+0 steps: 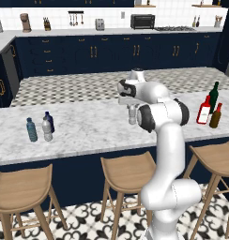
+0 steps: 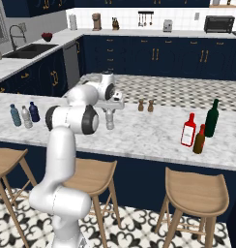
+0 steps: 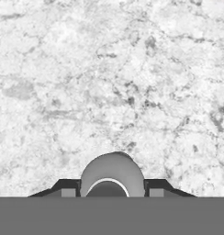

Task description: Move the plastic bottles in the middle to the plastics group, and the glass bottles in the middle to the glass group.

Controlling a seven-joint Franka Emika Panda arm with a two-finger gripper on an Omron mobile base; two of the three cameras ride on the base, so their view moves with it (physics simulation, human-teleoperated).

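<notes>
A clear plastic bottle (image 1: 132,116) (image 2: 110,121) stands upright in the middle of the marble counter (image 1: 88,129). My gripper (image 1: 131,108) (image 2: 110,110) (image 3: 112,188) reaches down over it. In the hand view its pale cap (image 3: 112,172) sits between the two fingertips, which press against both sides, so the gripper is shut on it. At the left stand a teal bottle (image 1: 31,130), a navy bottle (image 1: 49,121) and another clear bottle (image 1: 47,130). At the right stand a red white-labelled bottle (image 1: 204,110), a green bottle (image 1: 213,97) and an amber bottle (image 1: 216,116).
Two small brown shakers (image 2: 145,105) stand at the counter's far edge behind the gripper. Wooden stools (image 1: 128,173) line the near side below the counter. Bare marble lies between the gripped bottle and each group.
</notes>
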